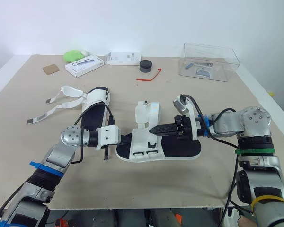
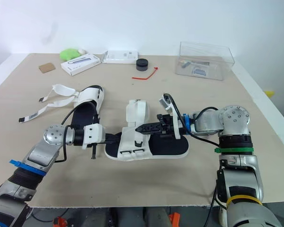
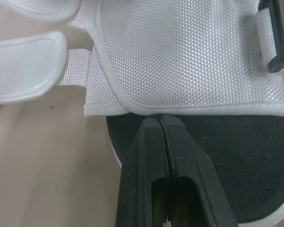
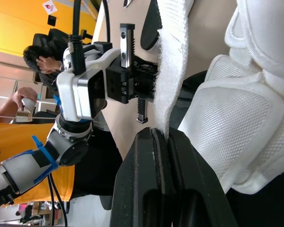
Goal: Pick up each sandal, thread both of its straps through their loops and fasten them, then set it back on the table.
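Sandal (image 1: 180, 149), strap (image 4: 163, 71) in right tool (image 1: 152, 129) – end hidden

The end of the strap (image 4: 166, 71) is lost between the pressed-together fingers of my right gripper (image 4: 162, 133). My left gripper (image 3: 160, 119) is squeezed tight at the white hem of the near sandal (image 1: 180, 150); whether any fabric sits between its fingers, I cannot tell. At centre left, my left arm covers part of the far sandal (image 1: 94, 113). What lies inside the clear box (image 1: 227, 59), upper right, is too small to make out. A person's hand (image 4: 26, 93) has its arm cut off at the frame edge.
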`<state>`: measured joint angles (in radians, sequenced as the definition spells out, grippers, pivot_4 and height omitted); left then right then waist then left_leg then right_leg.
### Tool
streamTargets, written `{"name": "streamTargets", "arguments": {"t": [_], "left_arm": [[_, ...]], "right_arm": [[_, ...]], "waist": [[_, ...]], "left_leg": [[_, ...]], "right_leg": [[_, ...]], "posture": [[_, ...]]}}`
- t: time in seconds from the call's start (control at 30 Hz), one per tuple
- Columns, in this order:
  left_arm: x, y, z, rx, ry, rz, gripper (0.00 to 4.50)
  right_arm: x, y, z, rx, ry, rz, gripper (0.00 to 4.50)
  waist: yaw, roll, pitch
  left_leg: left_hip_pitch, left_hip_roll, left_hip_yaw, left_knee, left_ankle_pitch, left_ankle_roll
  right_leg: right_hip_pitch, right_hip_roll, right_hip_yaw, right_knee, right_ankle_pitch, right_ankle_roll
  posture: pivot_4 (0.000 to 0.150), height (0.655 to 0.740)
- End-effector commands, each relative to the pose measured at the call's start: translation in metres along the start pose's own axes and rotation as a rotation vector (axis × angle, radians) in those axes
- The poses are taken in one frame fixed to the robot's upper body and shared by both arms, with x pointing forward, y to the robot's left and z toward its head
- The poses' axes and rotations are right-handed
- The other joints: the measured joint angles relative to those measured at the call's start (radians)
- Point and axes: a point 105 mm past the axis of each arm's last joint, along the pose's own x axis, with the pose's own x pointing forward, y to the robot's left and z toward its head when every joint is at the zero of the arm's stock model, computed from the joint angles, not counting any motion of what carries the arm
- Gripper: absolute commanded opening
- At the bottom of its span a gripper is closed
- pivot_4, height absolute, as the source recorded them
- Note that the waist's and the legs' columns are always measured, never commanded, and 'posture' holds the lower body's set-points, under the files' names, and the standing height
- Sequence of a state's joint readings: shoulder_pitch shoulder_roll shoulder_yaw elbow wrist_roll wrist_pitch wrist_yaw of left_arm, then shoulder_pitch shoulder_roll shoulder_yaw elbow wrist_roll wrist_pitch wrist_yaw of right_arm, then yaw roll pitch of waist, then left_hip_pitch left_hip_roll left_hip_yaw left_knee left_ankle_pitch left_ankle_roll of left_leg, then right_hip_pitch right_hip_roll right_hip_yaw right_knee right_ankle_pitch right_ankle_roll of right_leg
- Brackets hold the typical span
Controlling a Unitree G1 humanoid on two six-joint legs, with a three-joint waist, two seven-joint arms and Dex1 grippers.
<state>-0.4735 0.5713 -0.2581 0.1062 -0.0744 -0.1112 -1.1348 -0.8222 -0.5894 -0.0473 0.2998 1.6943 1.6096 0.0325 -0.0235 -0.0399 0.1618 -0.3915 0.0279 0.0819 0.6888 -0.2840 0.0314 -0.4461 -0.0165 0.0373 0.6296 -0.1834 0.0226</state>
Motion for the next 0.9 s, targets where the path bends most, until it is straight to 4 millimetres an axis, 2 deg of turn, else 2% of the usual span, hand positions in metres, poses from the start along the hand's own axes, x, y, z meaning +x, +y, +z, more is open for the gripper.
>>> {"name": "streamTargets", "arguments": {"t": [0.03, 0.5, 0.9], "left_arm": [[0.002, -0.009, -0.002, 0.01, 0.015, -0.033, 0.0], [0.002, -0.007, -0.002, 0.01, 0.018, -0.028, 0.0], [0.003, -0.006, -0.003, 0.012, 0.022, -0.026, 0.0]], "right_arm": [[-0.003, 0.009, -0.002, -0.01, -0.005, 0.038, 0.06], [0.003, 0.008, -0.011, 0.013, 0.001, 0.01, 0.06], [0.006, -0.008, -0.026, -0.009, 0.042, -0.102, 0.06]], "waist": [[0.0, 0.0, 0.0], [0.0, 0.0, 0.0], [0.0, 0.0, 0.0]], "left_leg": [[0.0, 0.0, 0.0, 0.0, 0.0, 0.0], [0.0, 0.0, 0.0, 0.0, 0.0, 0.0], [0.0, 0.0, -0.001, 0.0, 0.0, 0.001]], "right_leg": [[0.0, 0.0, 0.0, 0.0, 0.0, 0.0], [0.0, 0.0, 0.0, 0.0, 0.0, 0.001], [0.0, -0.002, -0.001, 0.0, 0.0, 0.0]], "posture": [[0.15, 0.74], [0.15, 0.74], [0.15, 0.74]]}}
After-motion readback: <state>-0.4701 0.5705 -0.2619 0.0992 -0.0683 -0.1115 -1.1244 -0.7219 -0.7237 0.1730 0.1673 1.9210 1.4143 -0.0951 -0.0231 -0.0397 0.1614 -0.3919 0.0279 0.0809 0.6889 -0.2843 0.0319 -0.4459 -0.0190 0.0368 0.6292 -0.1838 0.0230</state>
